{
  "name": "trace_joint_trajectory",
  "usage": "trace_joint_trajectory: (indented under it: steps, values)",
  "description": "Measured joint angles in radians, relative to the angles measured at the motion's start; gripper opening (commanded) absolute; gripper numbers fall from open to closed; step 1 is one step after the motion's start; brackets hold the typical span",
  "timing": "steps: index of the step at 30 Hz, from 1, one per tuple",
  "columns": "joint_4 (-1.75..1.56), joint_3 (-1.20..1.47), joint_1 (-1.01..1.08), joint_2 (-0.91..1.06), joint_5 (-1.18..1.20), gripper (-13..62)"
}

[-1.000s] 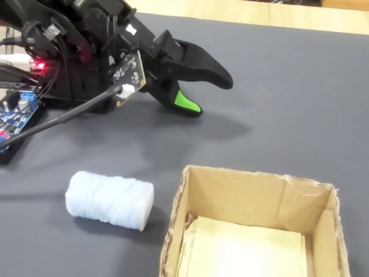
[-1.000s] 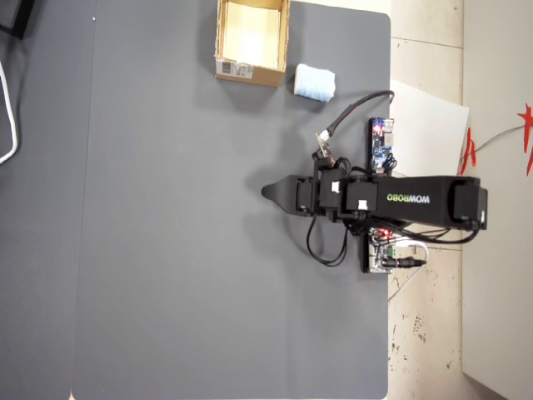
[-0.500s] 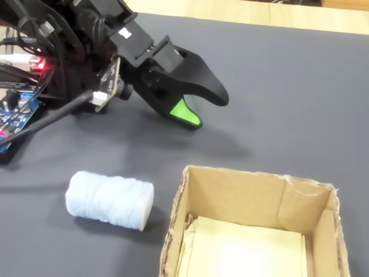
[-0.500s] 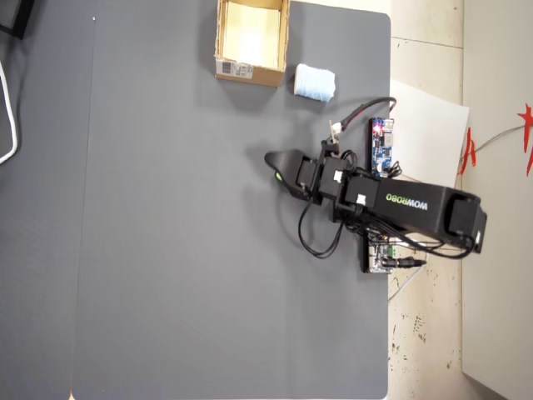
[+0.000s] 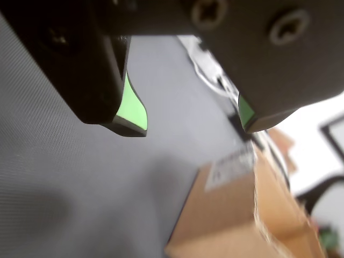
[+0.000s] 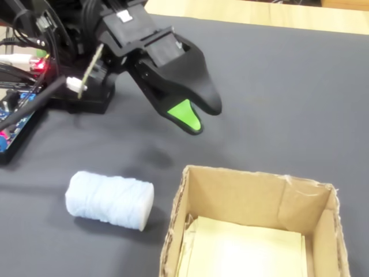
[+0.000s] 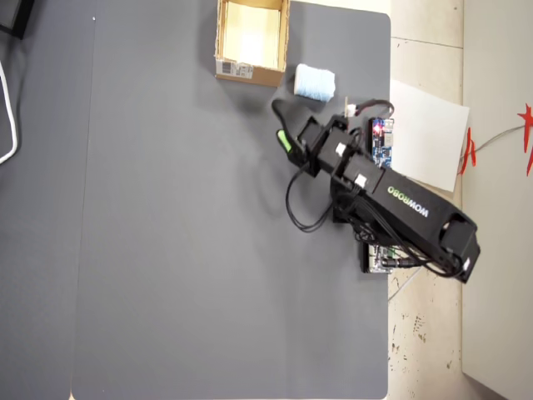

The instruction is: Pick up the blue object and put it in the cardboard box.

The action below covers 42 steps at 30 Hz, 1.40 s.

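The blue object (image 6: pixel 109 200) is a pale blue soft roll lying on its side on the dark mat, just left of the cardboard box (image 6: pixel 242 176) in the fixed view. From overhead the blue object (image 7: pixel 315 82) lies right of the box (image 7: pixel 250 73), which has a white label on its near wall. My gripper (image 6: pixel 202 118) hovers above the mat behind both, open with nothing between its green-padded fingers. In the wrist view the gripper (image 5: pixel 191 121) shows bare mat in its gap and the box (image 5: pixel 226 215) below right. The blue object is out of the wrist view.
The arm's base (image 6: pixel 81 86) and a lit circuit board (image 7: pixel 381 142) with cables sit at the mat's right edge in the overhead view. A white sheet (image 7: pixel 425 133) lies beyond that edge. A black cable loop (image 7: pixel 300 208) rests on the mat.
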Motion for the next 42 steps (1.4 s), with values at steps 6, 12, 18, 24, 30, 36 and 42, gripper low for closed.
trace_joint_trajectory:
  steps: [6,12,18,24,30,36,42]
  values:
    - [0.229,-0.123,0.13,0.0,-0.02,33.5]
    - [0.446,-0.238,0.276,-0.044,-0.023,33.0]
    - [0.514,-0.368,0.382,-0.222,-0.021,33.0]
    - [0.503,-0.489,0.465,-0.433,-0.021,33.0]
    - [0.512,-0.492,0.509,-0.546,-0.02,33.0]
    - [0.499,-0.494,0.532,-0.64,-0.017,32.9]
    - [0.495,-0.506,0.558,-0.706,-0.023,29.6]
